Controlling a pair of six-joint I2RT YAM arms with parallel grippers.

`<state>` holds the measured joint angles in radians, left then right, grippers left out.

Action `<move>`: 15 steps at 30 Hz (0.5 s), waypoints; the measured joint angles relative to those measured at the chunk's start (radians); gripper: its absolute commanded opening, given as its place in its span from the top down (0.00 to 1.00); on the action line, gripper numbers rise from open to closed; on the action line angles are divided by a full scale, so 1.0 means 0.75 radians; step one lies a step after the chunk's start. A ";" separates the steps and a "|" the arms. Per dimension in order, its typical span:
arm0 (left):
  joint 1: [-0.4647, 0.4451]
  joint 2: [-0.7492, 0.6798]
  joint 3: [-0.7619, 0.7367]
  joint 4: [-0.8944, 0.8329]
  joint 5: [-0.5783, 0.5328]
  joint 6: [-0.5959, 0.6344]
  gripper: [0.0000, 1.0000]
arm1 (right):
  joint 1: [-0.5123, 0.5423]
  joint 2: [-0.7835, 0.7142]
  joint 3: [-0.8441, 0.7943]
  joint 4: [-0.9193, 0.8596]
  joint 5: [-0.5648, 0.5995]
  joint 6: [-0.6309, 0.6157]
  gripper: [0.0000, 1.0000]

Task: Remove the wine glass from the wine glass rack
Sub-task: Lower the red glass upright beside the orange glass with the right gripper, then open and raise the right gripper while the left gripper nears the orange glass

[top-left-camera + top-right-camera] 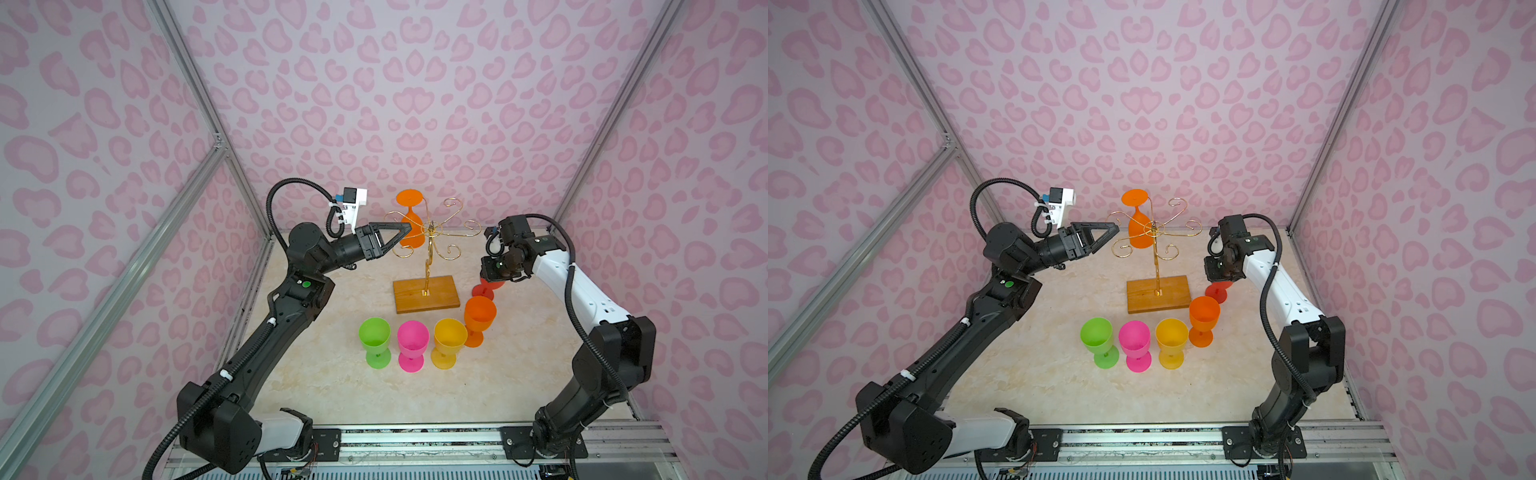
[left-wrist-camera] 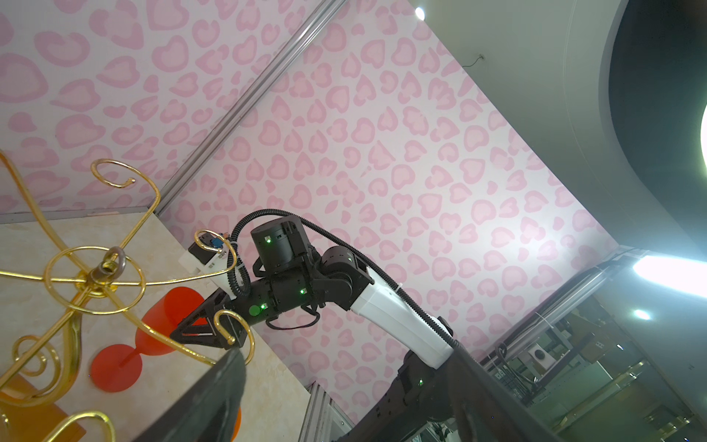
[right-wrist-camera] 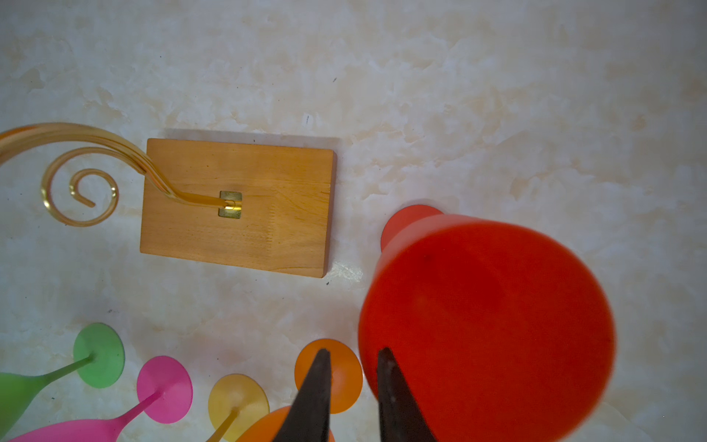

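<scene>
High at the front, twice, down across the whole beige marbled worktop (image 1: 332, 395). Left wrist: close, upward past the thin gold wire wine glass rack (image 2: 74, 336); right wrist: straight down onto its base.

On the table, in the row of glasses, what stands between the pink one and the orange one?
The yellow glass stands there, as both top views show.

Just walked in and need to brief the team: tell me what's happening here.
The left claw, open, hovers near the orange wine glass hanging upside down on the wine glass rack, not yet gripping it. The right claw straddles the rim of a red glass standing on the table; whether it grips is unclear.
</scene>
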<state>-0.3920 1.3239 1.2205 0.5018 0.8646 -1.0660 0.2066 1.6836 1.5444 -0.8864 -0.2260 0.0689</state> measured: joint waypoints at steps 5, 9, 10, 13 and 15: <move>0.000 0.000 0.000 -0.002 0.000 0.000 0.15 | -0.006 -0.018 -0.003 0.026 -0.014 0.005 0.76; 0.000 0.000 0.000 -0.003 -0.001 0.001 0.15 | -0.007 -0.024 -0.004 0.038 -0.022 0.011 0.77; 0.000 0.000 0.000 -0.004 -0.001 0.002 0.15 | -0.007 -0.032 -0.006 0.039 -0.024 0.011 0.77; 0.008 -0.002 0.000 -0.013 -0.002 0.013 0.15 | -0.012 -0.084 -0.025 0.043 -0.031 0.023 0.77; 0.031 -0.008 0.000 -0.024 -0.006 0.023 0.15 | -0.018 -0.135 -0.041 0.057 -0.044 0.025 0.77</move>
<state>-0.3691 1.3182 1.2205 0.4835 0.8604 -1.0489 0.1932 1.5822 1.5139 -0.8436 -0.2592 0.0879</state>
